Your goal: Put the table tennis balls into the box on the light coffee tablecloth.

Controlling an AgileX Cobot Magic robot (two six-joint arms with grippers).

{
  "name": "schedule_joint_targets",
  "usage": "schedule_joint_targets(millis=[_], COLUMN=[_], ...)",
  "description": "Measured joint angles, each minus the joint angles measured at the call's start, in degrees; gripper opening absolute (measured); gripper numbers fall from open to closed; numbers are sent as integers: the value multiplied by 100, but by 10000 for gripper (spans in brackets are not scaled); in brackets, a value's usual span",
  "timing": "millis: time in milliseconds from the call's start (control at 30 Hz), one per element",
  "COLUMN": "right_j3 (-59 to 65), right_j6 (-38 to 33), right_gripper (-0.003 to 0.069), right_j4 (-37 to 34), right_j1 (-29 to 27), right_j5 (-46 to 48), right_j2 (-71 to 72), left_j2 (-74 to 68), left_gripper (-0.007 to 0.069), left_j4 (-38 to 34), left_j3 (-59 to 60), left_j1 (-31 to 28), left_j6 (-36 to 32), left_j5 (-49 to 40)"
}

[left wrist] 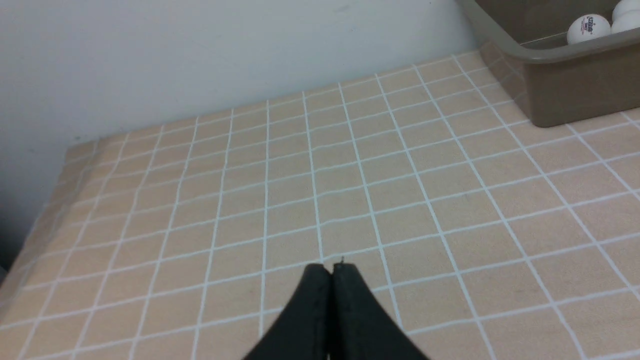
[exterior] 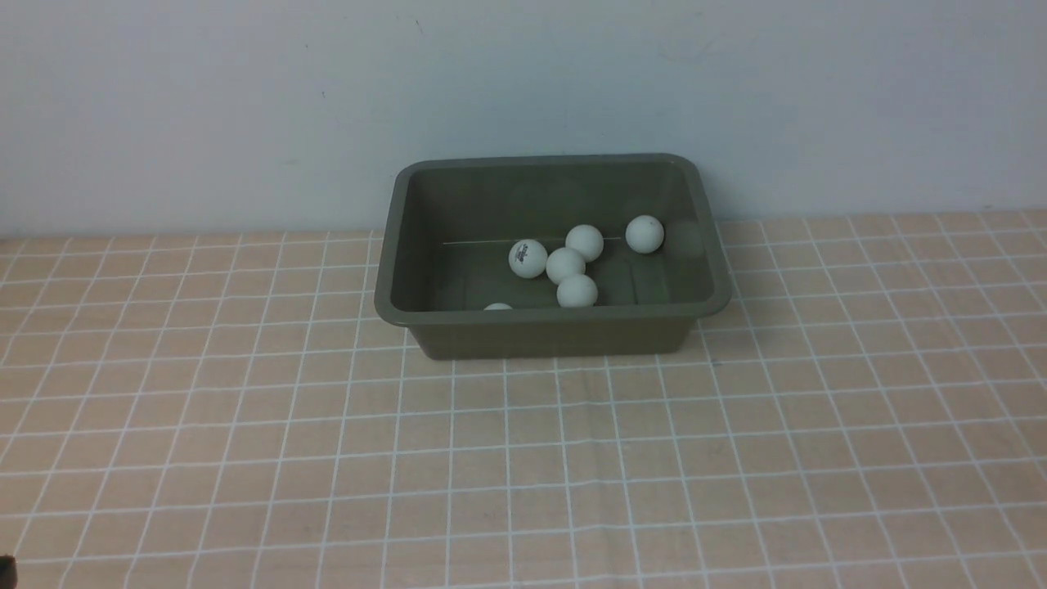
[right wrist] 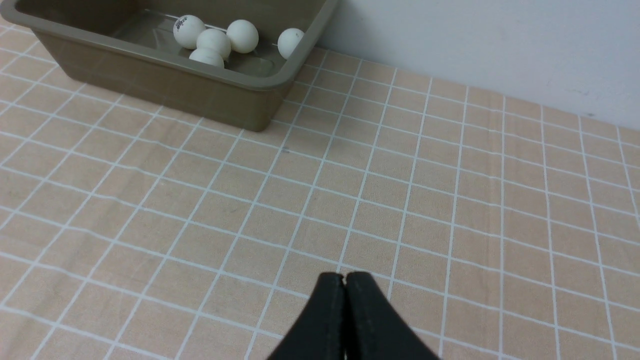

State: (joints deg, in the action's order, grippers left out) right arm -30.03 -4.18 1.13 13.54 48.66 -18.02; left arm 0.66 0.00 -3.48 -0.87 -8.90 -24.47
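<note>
The olive-green box (exterior: 552,334) stands at the back middle of the light coffee tablecloth (exterior: 523,458). Several white table tennis balls lie inside it: one with dark lettering (exterior: 527,258), three clustered beside it (exterior: 565,265), one apart at the right (exterior: 644,234), and one partly hidden behind the near wall (exterior: 497,307). No ball shows on the cloth. My left gripper (left wrist: 331,267) is shut and empty, well above the cloth, the box (left wrist: 575,85) far off. My right gripper (right wrist: 344,276) is shut and empty over the cloth, away from the box (right wrist: 165,85).
A plain pale wall (exterior: 523,98) rises right behind the box. The cloth's left edge (left wrist: 35,235) drops off in the left wrist view. Neither arm shows in the front view apart from a dark speck at the lower left corner (exterior: 6,566).
</note>
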Motion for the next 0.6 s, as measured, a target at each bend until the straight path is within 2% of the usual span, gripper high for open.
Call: schedule_joint_targets(millis=[233,600], right_j3=[0,0], right_j6=[0,0], right_gripper=[-18,-18], right_j4=[0,0], right_j1=[0,0], right_j5=[2,26], right_j2=[0,0], left_j2=[5,5], left_gripper=[-69,-69], left_j4=[0,0], left_j3=[458,500], left_j1=[0,0], left_j6=[490,577], left_j5=[246,232])
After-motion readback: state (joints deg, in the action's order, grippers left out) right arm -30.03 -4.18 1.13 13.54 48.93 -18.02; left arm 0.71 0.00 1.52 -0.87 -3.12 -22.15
